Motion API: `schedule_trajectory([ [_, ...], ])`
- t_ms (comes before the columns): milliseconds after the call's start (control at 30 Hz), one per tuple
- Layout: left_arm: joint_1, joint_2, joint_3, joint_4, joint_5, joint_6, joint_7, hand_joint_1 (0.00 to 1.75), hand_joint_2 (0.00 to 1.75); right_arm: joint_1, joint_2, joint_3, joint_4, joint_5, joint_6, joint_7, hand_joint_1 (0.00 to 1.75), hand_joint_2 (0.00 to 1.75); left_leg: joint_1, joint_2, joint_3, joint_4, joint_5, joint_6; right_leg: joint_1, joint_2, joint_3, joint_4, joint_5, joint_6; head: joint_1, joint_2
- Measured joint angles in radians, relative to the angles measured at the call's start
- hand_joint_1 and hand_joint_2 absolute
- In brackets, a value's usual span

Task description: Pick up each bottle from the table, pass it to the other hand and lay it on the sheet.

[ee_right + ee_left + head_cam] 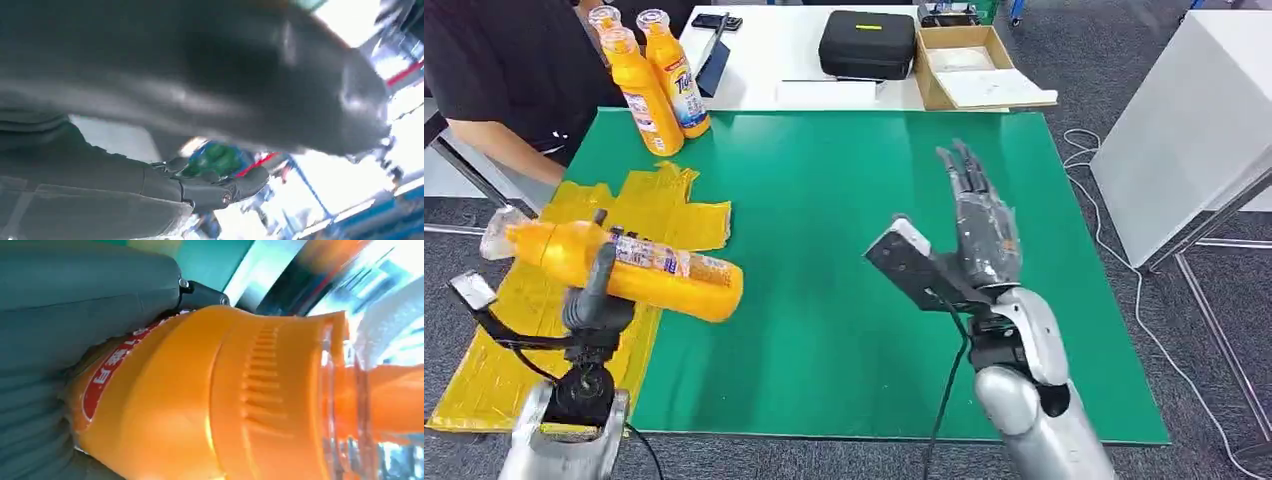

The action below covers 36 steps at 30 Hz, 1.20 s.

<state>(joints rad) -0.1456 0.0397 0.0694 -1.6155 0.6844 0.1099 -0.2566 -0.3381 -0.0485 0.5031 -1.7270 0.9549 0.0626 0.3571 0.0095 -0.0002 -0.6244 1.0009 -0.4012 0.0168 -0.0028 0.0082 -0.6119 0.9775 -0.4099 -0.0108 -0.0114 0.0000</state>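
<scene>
My left hand (594,295) grips an orange bottle (624,265) lying sideways in the air above the yellow sheet (574,290), clear cap toward the left. The left wrist view shows the same bottle (210,405) close up against the grey palm. My right hand (979,225) is raised over the right part of the green table (824,300), fingers stretched out and apart, holding nothing. Three more orange bottles (649,75) stand upright at the far left corner of the green mat.
A person in a black top (504,70) sits at the far left beside the standing bottles. Behind the mat a white table carries a black case (867,43), an open cardboard box (974,70) and papers. A white cabinet (1194,120) stands right.
</scene>
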Motion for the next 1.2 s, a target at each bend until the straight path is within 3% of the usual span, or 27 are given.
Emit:
schedule_trajectory([
  [167, -0.277, 0.035, -0.083, 0.074, -1.021, 0.368, -0.025, 1.75, 1.75, 0.011, -0.042, -0.072, -0.045, -0.036, 0.028, -0.026, 0.00, 0.00, 0.000, -0.001, -0.002, 0.000, 0.003, 0.001, 0.000, -0.002, 0.000, 0.000, 0.004, -0.001, 0.000, 0.000],
  [300, -0.400, 0.070, -0.189, 0.190, -1.485, 0.491, 0.002, 1.75, 1.75, 0.011, -0.074, -0.068, -0.044, -0.100, 0.005, -0.046, 0.00, 0.00, -0.001, -0.003, -0.002, 0.000, 0.003, 0.001, -0.001, -0.003, 0.001, 0.000, 0.004, -0.001, 0.000, 0.000],
  [667, -0.438, 0.097, -0.301, 0.450, -1.676, 0.579, 0.016, 1.75, 1.75, -0.012, -0.130, -0.002, -0.013, -0.180, -0.012, -0.063, 0.00, 0.00, -0.001, 0.002, -0.002, 0.000, 0.003, 0.001, -0.001, 0.002, 0.000, 0.001, 0.004, 0.000, 0.000, 0.000],
  [867, -0.460, 0.103, -0.331, 0.539, -1.838, 0.559, 0.097, 1.75, 1.75, -0.016, -0.142, 0.023, -0.008, -0.188, -0.011, -0.058, 0.00, 0.00, -0.001, 0.002, -0.002, 0.000, 0.003, 0.001, -0.001, 0.002, 0.000, 0.000, 0.004, 0.000, 0.000, 0.000],
  [1200, -0.519, 0.107, -0.365, 0.877, -2.066, 0.560, 0.251, 1.75, 1.75, 0.031, -0.151, 0.053, -0.070, -0.141, 0.010, -0.052, 0.00, 0.00, -0.001, 0.003, -0.002, 0.000, 0.003, 0.001, -0.001, 0.002, -0.001, 0.001, 0.004, 0.000, 0.000, 0.000],
])
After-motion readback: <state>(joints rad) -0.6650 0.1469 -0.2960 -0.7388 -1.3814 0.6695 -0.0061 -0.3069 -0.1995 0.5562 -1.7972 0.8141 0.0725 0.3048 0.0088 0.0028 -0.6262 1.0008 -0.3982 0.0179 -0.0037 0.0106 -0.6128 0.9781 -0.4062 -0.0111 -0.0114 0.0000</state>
